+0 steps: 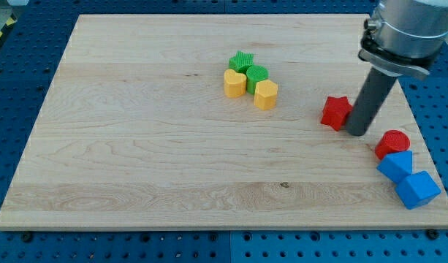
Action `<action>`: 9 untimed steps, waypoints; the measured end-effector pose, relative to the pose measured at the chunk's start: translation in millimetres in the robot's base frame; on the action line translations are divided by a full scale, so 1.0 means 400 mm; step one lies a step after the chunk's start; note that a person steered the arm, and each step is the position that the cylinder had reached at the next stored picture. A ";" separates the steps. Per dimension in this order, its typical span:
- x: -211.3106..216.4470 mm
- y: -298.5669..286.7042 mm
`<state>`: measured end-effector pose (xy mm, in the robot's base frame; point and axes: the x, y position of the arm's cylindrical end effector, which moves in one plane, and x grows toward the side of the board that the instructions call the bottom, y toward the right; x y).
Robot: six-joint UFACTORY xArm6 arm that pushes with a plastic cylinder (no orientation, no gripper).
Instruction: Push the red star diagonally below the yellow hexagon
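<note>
The red star (335, 112) lies on the wooden board at the view's right. My tip (356, 134) stands just to the star's right, touching or nearly touching it. The yellow hexagon (265, 94) lies near the board's centre top, to the star's left. It sits in a tight cluster with a yellow heart-like block (234, 83), a green star (241, 61) and a green round block (256, 74).
A red cylinder (392, 143) and two blue blocks (395, 166) (417, 189) lie near the board's lower right corner, below and right of my tip. The board's right edge (428, 146) is close by. A blue pegboard surrounds the board.
</note>
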<state>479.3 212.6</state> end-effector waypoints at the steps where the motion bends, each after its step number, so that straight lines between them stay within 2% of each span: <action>1: -0.009 0.092; 8: -0.096 0.131; 9: -0.096 -0.029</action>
<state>440.9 201.1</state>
